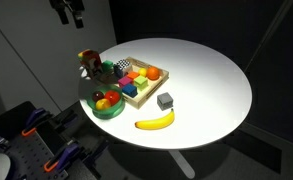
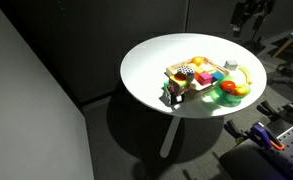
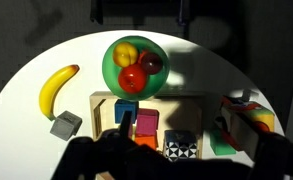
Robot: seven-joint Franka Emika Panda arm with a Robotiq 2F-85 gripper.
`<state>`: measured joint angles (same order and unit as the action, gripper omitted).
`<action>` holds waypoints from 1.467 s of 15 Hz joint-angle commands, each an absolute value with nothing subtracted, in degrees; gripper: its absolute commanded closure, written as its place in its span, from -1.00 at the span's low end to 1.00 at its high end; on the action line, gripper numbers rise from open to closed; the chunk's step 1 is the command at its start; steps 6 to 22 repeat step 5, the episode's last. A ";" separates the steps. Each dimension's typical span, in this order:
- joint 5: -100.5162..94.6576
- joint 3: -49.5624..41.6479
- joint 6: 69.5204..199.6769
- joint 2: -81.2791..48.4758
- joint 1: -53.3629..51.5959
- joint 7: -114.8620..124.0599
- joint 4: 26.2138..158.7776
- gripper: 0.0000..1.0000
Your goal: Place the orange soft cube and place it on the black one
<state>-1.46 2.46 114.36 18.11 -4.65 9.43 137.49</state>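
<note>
Hand (image 1: pixel 68 17) hovers well above orange soft cube (image 1: pixel 143 75).

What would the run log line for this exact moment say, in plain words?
stage: before pickup | hand: open, empty, raised high, clear of table | block tray: untouched | banana, grey cube: beside tray

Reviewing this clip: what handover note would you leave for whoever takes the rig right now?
Gripper: raised well clear of the table; open.
Orange soft cube: seemingly in the wooden tray, untouched.
Black one: not clearly made out; only a black-and-white patterned block shows in the tray.
Done: nothing. Left: locate the black one, pick the orange cube, set it on top.
</note>
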 commanded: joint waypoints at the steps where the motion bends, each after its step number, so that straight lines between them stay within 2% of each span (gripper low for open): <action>1: 1.18 2.29 117.70 21.56 -4.01 7.22 140.47 -1.00; 22: 0.32 3.23 116.93 20.13 -3.77 8.63 139.39 -1.00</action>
